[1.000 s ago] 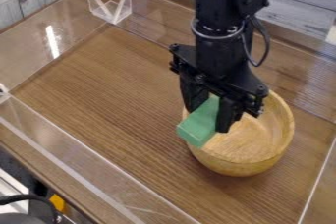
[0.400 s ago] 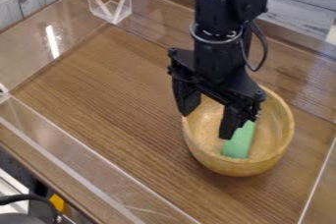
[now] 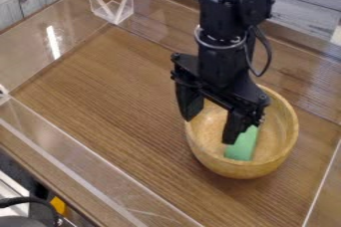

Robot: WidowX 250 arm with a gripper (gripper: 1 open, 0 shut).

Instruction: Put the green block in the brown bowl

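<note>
Your claw (image 3: pixel 217 114) is hanging spread over the bowl (image 3: pixel 208 150); the green block (image 3: pixel 244 144) is lying inside near the middle.

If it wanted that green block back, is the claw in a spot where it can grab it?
Probably yes. The gripper hangs right over the brown bowl, jaws open and pointing down, and the green block lies inside, just below them. Nothing covers it; only the bowl's thick wall might crowd the jaws.
</note>
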